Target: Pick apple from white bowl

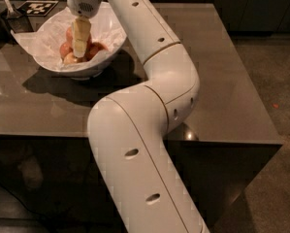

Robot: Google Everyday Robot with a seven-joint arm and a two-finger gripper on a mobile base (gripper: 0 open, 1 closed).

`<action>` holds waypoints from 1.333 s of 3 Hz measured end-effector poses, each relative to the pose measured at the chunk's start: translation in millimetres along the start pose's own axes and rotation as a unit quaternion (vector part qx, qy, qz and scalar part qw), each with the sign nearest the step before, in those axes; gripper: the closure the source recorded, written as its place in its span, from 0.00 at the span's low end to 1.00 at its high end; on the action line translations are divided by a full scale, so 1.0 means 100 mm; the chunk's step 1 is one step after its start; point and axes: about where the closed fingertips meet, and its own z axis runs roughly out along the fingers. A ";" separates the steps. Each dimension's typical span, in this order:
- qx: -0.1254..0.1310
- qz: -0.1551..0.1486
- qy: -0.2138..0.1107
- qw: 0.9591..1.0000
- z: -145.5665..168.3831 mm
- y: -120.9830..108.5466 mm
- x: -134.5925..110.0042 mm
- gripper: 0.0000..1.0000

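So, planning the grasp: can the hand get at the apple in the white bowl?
Likely yes: the hand hangs low inside the white bowl, right over the apples, with only crumpled paper around.
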 end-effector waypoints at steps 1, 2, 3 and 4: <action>-0.008 0.003 -0.004 1.000 0.11 0.01 0.04 0.00; 0.007 0.003 -0.012 1.000 0.16 -0.08 -0.01 0.19; 0.016 0.003 -0.018 1.000 0.20 -0.14 -0.04 0.42; 0.016 0.003 -0.018 1.000 0.20 -0.14 -0.04 0.66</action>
